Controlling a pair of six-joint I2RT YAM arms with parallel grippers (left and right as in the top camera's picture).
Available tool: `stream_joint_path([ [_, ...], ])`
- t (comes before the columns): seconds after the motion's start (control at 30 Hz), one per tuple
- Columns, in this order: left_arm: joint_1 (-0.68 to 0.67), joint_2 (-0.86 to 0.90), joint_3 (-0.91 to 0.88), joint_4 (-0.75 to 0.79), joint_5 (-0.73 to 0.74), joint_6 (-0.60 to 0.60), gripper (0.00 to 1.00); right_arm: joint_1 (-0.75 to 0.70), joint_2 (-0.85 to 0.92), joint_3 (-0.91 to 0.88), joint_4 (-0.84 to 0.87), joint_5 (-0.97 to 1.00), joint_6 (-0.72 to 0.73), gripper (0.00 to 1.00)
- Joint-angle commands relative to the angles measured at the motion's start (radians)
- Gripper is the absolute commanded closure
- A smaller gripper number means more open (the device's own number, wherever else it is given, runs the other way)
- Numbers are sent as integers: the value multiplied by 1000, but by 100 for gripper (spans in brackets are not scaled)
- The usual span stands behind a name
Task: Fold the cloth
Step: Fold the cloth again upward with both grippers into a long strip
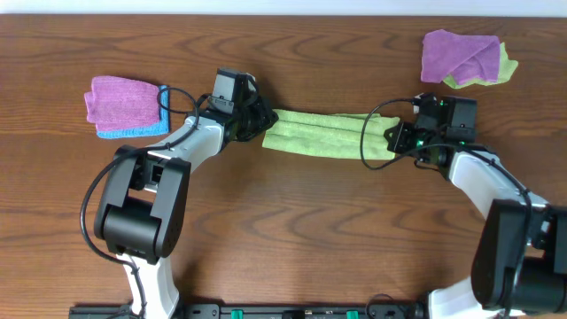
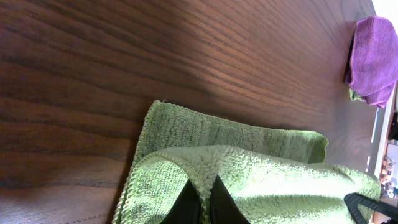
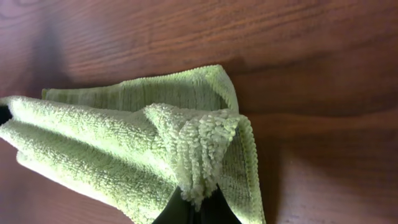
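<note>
Your left pincer (image 2: pixel 203 198) is clamped on a raised fold of the green cloth (image 1: pixel 323 135). Your right pincer (image 3: pixel 196 202) bites the opp. end the same way. The cloth runs btwn them, bunched lengthwise, w/ its lower layer on the table (image 1: pixel 292 230) just past the tips. It's prob. soft, light terry w/ no stiffness, so expect sag. Take hold at the hem corners, not mid-fold.

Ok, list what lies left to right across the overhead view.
From the left: purple and blue folded stack → left gripper → green cloth → right gripper → purple and green cloth pile.
</note>
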Motion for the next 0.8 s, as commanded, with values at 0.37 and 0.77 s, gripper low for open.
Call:
stream_joint_path([
  [0.37,21,16,21,-47,-109,46,89,0,93,35,100,116,16,98],
  [0.77,21,16,21,-50,-119,49,87,51,99,39,139,134,16,1],
])
